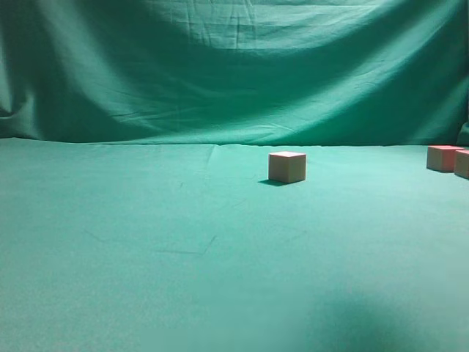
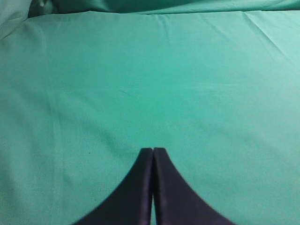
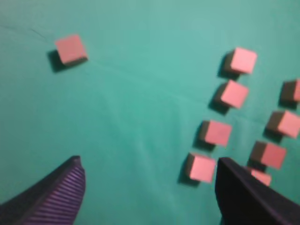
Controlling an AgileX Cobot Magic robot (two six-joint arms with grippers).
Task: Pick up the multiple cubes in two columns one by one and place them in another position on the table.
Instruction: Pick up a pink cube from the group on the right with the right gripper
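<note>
Cubes (image 3: 243, 117) in two close columns on the bench (image 3: 140, 117), one (image 3: 71, 48) apart. Right end effector (image 3: 150, 187) gapes overhead, empty; left end effector (image 2: 153, 151) closed. Risk: wide fingers nudging neighbours.

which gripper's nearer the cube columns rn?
Right. The right gripper hangs open above the cube columns, beside their near end. The left gripper, shut, sees only bare table.
</note>
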